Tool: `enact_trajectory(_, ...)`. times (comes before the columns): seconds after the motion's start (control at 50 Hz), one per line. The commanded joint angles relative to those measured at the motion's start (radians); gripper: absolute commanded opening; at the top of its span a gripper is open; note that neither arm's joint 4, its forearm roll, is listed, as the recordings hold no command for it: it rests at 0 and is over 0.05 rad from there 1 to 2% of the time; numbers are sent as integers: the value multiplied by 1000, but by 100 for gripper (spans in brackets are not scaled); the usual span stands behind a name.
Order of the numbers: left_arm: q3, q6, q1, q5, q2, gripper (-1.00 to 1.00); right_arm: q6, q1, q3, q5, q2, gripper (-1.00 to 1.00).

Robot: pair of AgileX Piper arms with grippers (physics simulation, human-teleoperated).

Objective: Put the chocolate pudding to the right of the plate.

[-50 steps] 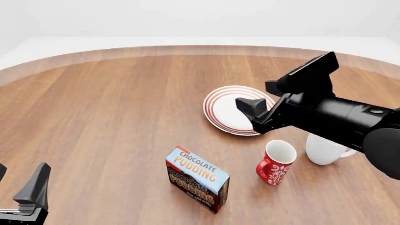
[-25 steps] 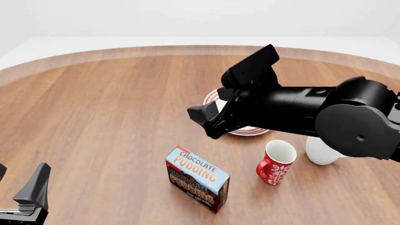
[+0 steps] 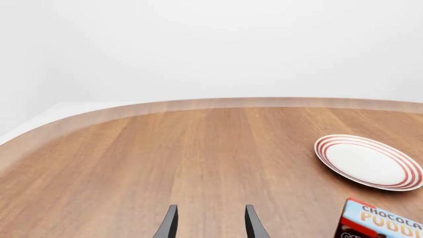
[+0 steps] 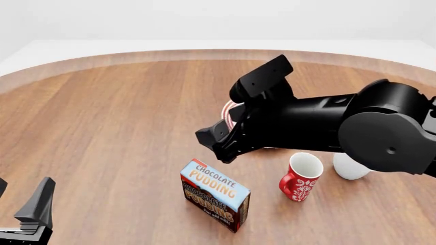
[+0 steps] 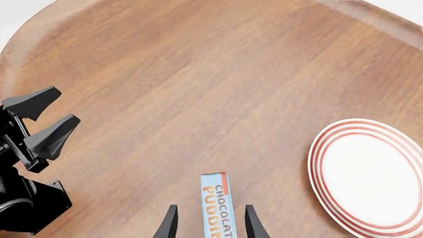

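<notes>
The chocolate pudding [image 4: 214, 194] stands on the wooden table near the front, a light-blue-topped carton with brown sides. The plate [image 4: 227, 115], white with red rings, lies behind it, mostly hidden by my right arm. My right gripper [image 4: 212, 145] is open and hovers just above and behind the carton. In the right wrist view the pudding [image 5: 218, 208] sits between the open fingers of my right gripper [image 5: 210, 223], with the plate [image 5: 370, 176] off to one side. My left gripper [image 4: 20, 196] is open and empty at the front left. The left wrist view shows the left gripper [image 3: 210, 225], the plate [image 3: 367, 161] and the pudding [image 3: 383, 223].
A red patterned mug [image 4: 299, 176] stands right of the pudding. A plain white mug [image 4: 350, 166] stands beside it, partly behind my right arm. The left gripper [image 5: 39, 124] also shows in the right wrist view.
My right arm has swung left and toward the front, lowering its open gripper over the pudding and covering most of the plate. The left arm and the objects have not moved.
</notes>
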Motion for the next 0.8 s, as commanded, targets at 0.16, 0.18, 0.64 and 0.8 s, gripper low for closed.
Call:
enact_trajectory(0.16, 0, 0, 0, 0, 0, 100, 8, 11, 13, 6, 48, 100)
enact_trajectory(0.18, 0, 0, 0, 0, 0, 100, 18, 11, 19, 0, 50, 100)
enact_trajectory(0.64, 0, 0, 0, 0, 0, 100, -47, -41, 31, -8, 130, 100)
enact_trajectory(0.8, 0, 0, 0, 0, 0, 100, -39, -31, 21, -2, 159, 100)
